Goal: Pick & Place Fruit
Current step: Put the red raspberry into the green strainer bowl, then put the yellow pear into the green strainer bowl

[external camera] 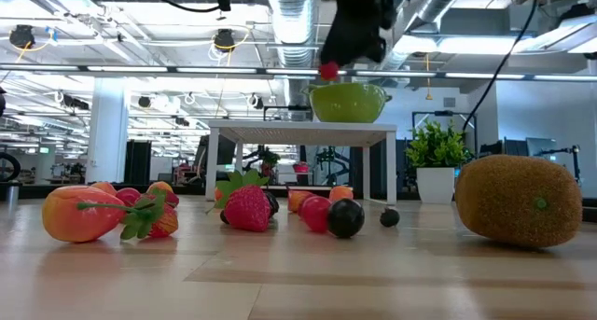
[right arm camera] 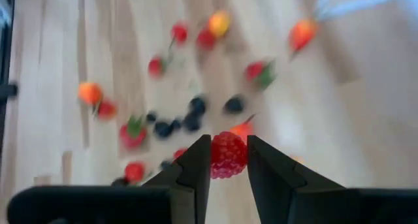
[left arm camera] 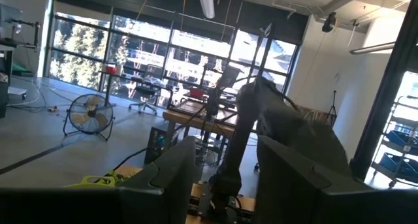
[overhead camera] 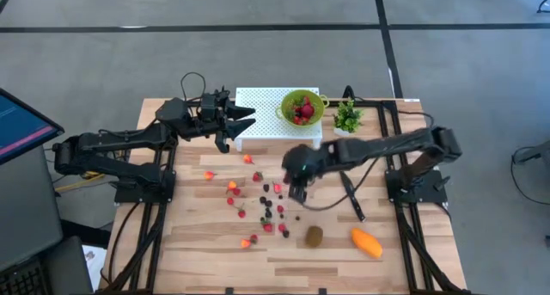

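1. One bumpy red raspberry [right arm camera: 228, 155] is clamped in the right gripper [right arm camera: 228, 160], above the wooden table [overhead camera: 206, 261].
2. One fuzzy brown kiwi [overhead camera: 314, 236], one smooth orange mango [overhead camera: 367, 242].
3. Left gripper [overhead camera: 243, 123] fingers apart, empty, beside the white stand [overhead camera: 258, 101].

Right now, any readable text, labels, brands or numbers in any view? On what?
None can be read.
Dark monitor screen with pink and blue bands at the left edge of the high view: its marks are too small to read.
Round green bowl, white perforated stand, light wooden table: no lettering.
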{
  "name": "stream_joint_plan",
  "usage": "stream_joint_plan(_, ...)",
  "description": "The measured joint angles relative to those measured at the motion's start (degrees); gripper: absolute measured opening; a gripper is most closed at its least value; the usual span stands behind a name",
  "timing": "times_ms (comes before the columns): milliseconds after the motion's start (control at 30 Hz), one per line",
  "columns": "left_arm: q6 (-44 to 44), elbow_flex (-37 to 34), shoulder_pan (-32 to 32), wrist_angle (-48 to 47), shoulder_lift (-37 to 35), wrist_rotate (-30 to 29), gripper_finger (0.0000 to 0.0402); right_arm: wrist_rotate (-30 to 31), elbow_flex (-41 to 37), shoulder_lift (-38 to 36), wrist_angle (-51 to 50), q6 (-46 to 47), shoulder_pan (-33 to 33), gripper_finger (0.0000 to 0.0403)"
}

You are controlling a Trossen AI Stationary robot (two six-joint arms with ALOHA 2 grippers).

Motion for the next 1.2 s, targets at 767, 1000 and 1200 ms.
stream_joint_plan(767, 0.0, 0.0, 0.0, 0.3, 0.0, 0.0, 0.0159, 0.2, 0.0, -7.9, 1.6, -15.0, -27.3, 0.0074)
stream_joint_plan(1000, 0.0, 0.0, 0.0, 0.4, 0.0, 0.0, 0.0159, 0.2, 0.0, -8.1, -2.6, -16.0, -32.5, 0.0063)
stream_joint_plan(1200, 0.0, 0.0, 0.0, 0.7, 0.0, 0.0, 0.0159, 0.1, 0.0, -7.3, -2.4, -17.8, -34.2, 0.0080)
